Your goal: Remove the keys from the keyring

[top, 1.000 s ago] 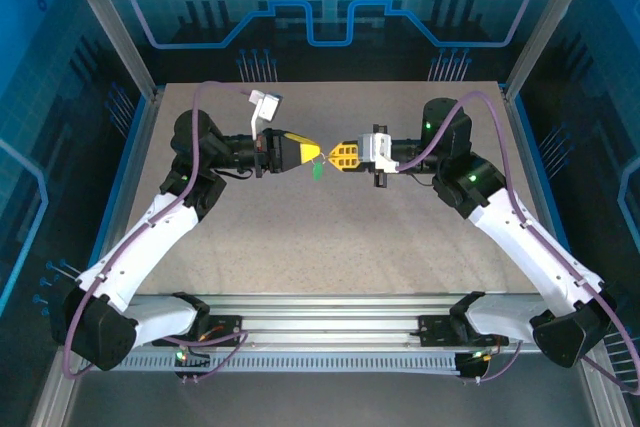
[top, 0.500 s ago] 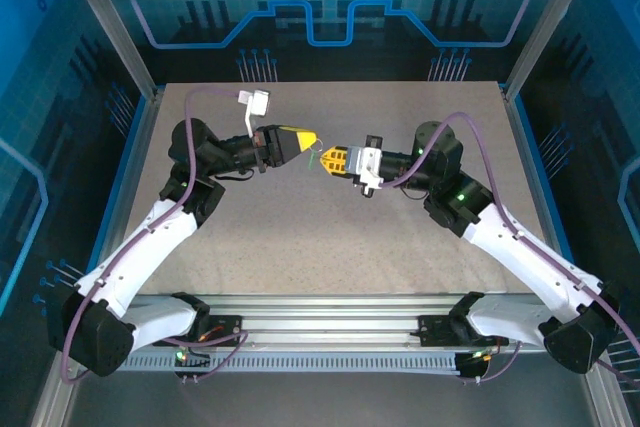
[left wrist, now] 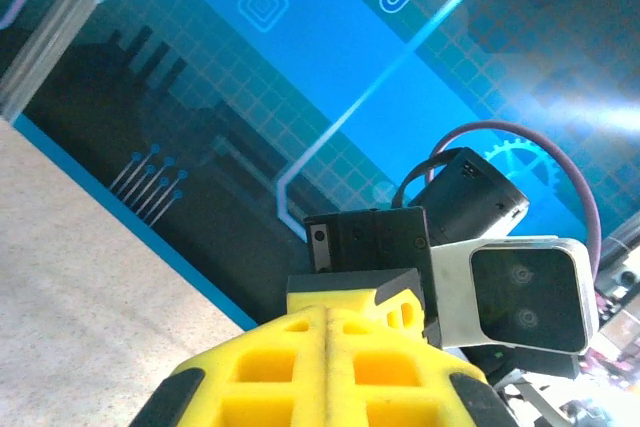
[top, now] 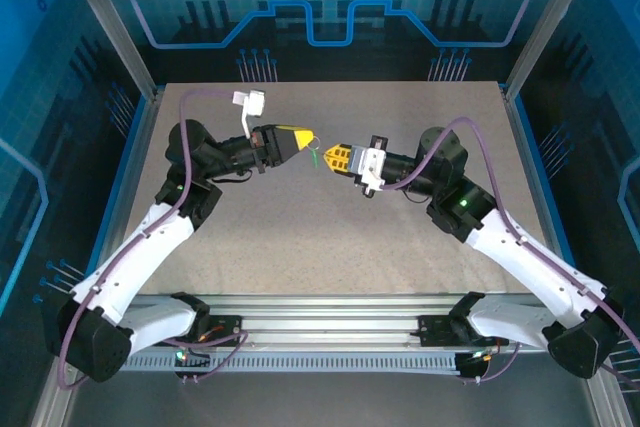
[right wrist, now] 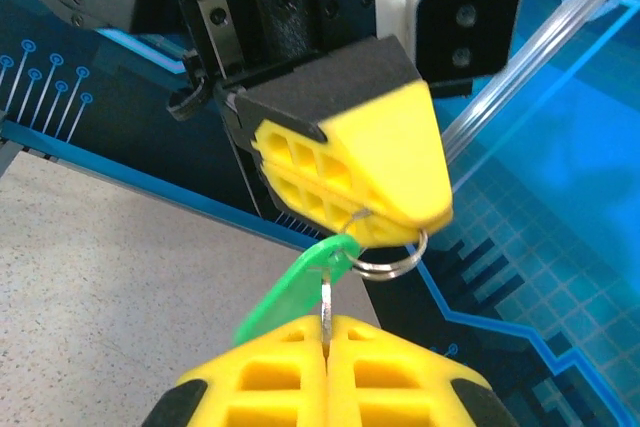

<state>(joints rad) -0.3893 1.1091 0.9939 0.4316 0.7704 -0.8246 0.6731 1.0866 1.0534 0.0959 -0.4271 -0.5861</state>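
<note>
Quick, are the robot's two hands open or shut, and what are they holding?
Left gripper: shut, pinching the keyring at its tip.
Right gripper: shut on a silver metal key.

Table (top: 330, 237) was a speckled beige slab, evenly lit, no hard shadows. Blue translucent panels (top: 330, 7) printed with circuit traces and a gear graphic closed off the far side and ran down both flanks. Angled aluminium posts (top: 108, 22) stood at the far left and far right corners. A slotted aluminium rail (top: 330, 312) ran along the near edge.
</note>
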